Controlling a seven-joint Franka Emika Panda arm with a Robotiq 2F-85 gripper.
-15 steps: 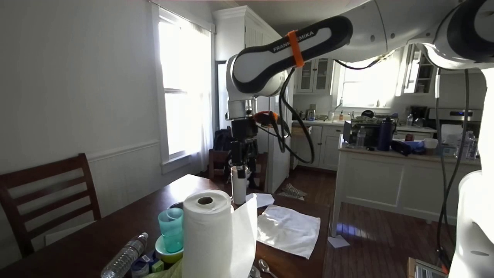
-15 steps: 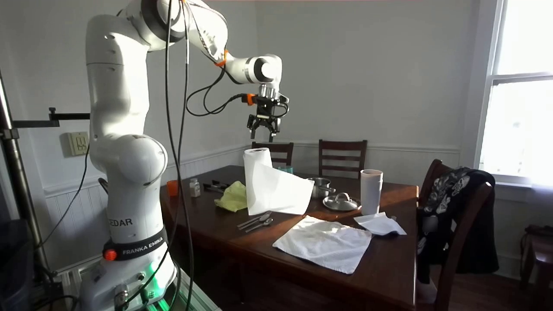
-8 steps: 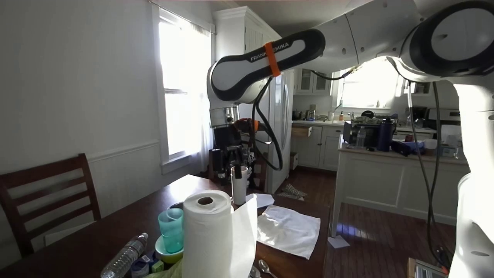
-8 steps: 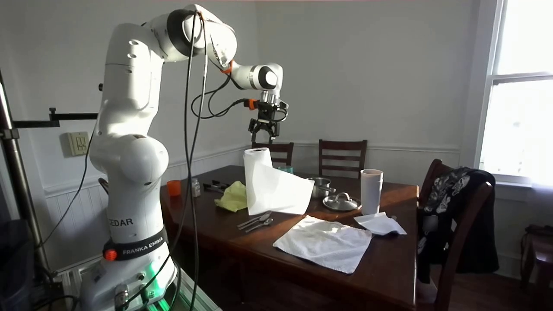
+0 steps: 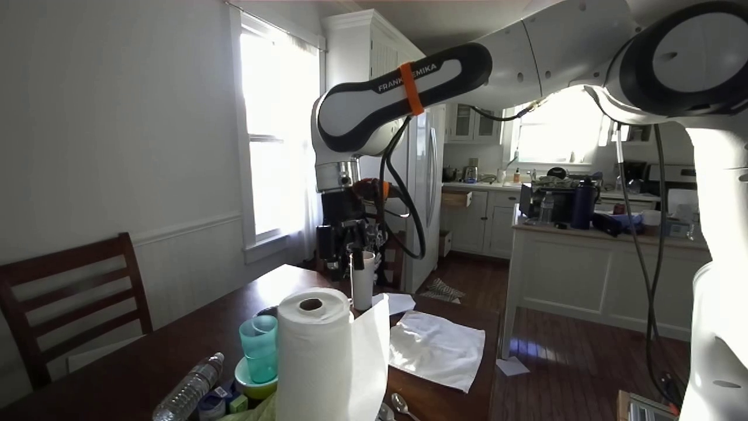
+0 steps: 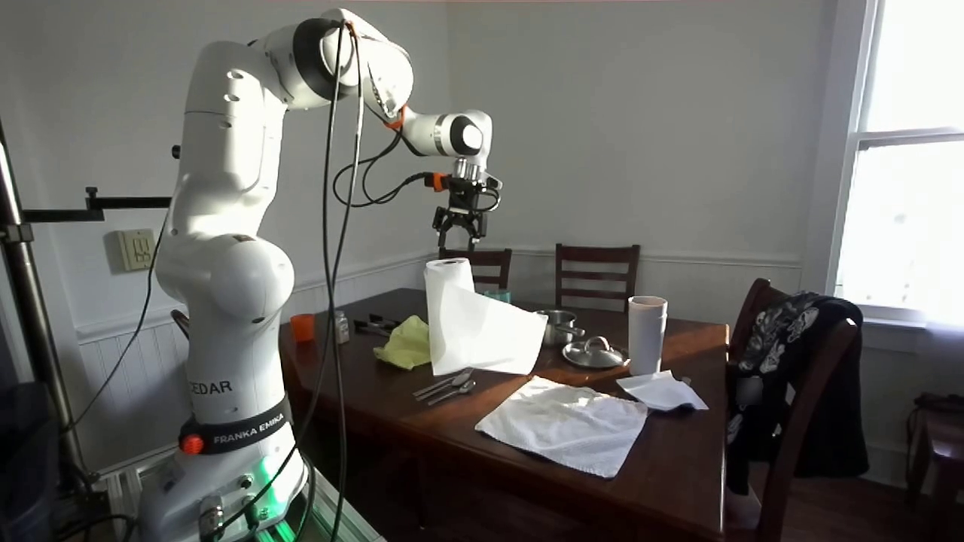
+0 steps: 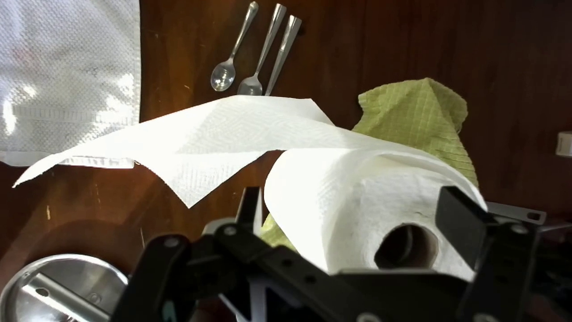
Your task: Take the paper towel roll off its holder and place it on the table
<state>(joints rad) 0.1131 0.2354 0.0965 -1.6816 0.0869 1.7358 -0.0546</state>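
Note:
The white paper towel roll (image 5: 315, 356) stands upright on the dark wooden table (image 6: 663, 467), with a loose sheet (image 6: 497, 331) hanging out to one side. It also shows in an exterior view (image 6: 450, 316) and, from above, in the wrist view (image 7: 308, 192). Its hollow core shows no post at the top; any holder is hidden. My gripper (image 6: 456, 242) is open and empty, pointing down above the roll. In the wrist view the fingers (image 7: 351, 192) are wide apart; one lies left of the roll in the picture, the other overlaps its top. Neither visibly touches it.
Near the roll are teal cups (image 5: 259, 351), a water bottle (image 5: 190, 389), a green cloth (image 6: 404, 342), spoons (image 6: 452, 391), a pot (image 6: 561, 327) and its lid (image 6: 593, 352). A tall white cup (image 6: 648, 335) and a white cloth (image 6: 568, 425) lie farther along. Chairs surround the table.
Over the first half second the arm swung and my gripper came slightly lower and nearer the roll. Since then it has hardly moved. The roll and the table objects have stayed put.

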